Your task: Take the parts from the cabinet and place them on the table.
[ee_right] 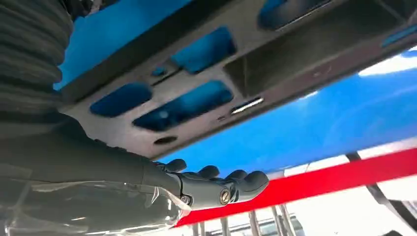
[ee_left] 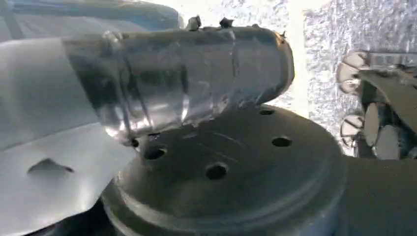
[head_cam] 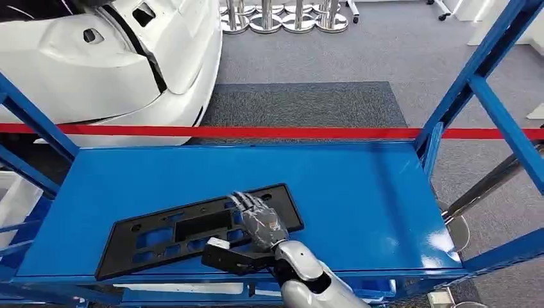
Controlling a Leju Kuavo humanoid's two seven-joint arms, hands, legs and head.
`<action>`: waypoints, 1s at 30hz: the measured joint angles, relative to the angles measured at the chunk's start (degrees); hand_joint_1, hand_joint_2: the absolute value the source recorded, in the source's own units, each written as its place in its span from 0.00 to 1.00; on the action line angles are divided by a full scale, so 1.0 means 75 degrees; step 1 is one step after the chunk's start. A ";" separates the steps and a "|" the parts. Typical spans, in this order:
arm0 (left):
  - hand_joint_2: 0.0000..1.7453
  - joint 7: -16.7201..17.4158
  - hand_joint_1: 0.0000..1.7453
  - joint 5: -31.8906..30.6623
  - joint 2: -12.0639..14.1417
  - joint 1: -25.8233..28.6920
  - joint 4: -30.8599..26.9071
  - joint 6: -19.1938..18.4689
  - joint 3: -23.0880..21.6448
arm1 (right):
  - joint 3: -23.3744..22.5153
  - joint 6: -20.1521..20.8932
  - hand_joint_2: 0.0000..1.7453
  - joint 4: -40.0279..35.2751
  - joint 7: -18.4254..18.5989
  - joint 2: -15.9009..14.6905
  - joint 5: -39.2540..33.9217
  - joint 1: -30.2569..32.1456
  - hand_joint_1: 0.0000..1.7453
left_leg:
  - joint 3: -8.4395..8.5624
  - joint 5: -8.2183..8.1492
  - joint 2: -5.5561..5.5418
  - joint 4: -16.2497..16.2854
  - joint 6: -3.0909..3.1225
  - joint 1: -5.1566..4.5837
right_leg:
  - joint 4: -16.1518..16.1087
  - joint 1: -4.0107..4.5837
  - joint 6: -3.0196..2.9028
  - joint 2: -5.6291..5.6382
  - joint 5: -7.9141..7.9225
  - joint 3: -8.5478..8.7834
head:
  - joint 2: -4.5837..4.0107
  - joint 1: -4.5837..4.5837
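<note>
One black plate lies flat on the blue shelf, near edge, left of centre. Your right hand rests on top, fingers stretched flat, gripping nothing, likely pinning it to slide it toward you. Your left hand: grip state unclear, I can't tell.

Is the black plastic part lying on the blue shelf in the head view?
Yes, the black part lies flat on the blue shelf, with the right hand resting on it.
</note>
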 joint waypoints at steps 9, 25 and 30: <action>0.00 0.0169 0.00 -0.0038 -0.0085 -0.0162 -0.0003 0.0009 -0.0158 | 0.0230 -0.0222 1.00 0.1832 -0.0152 0.0734 -0.0420 -0.0705 0.00 | 0.0634 0.0457 -0.0028 -0.1426 0.0353 0.0049 | 0.0983 0.0035 0.0381 0.0008 -0.0638 -0.0426 | 0.0000 0.0044; 0.00 0.0032 0.00 0.0326 -0.0064 -0.0026 0.0000 0.0047 -0.0198 | 0.0317 -0.0515 1.00 0.2567 0.0530 0.0783 -0.0321 -0.0816 0.00 | 0.0434 -0.0153 -0.0027 -0.0719 0.0053 -0.0042 | -0.0222 0.0071 -0.0080 -0.0008 0.0148 0.0081 | 0.0000 0.0018; 0.00 -0.0064 0.00 0.0388 0.0026 0.0107 0.0000 0.0012 -0.0198 | 0.0323 -0.0519 1.00 0.2289 0.0746 0.0661 -0.0108 -0.0625 0.00 | -0.0119 -0.0384 0.0026 0.0494 -0.0060 0.0032 | -0.0180 0.0060 -0.0040 0.0009 0.0115 0.0087 | 0.0000 0.0009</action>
